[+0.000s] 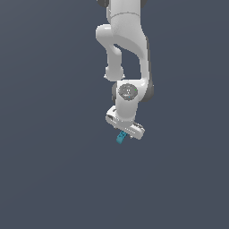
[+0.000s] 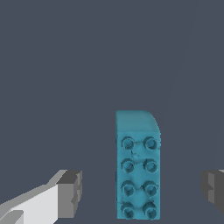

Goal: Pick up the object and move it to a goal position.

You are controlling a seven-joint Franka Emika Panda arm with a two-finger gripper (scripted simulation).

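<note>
The object [image 2: 138,168] is a teal-blue oblong block with two rows of round studs on top, lying on the dark grey floor. In the wrist view it sits between my two grey fingertips [image 2: 70,193], apart from both, about midway. My gripper [image 2: 142,192] is open around it. In the exterior view the object [image 1: 120,137] peeks out just below the white gripper [image 1: 124,133], which hangs low over the floor and hides part of the block.
A plain dark grey floor [image 1: 53,170] fills both views. The white arm [image 1: 127,53] reaches down from the top of the exterior view. No other objects or goal marker show.
</note>
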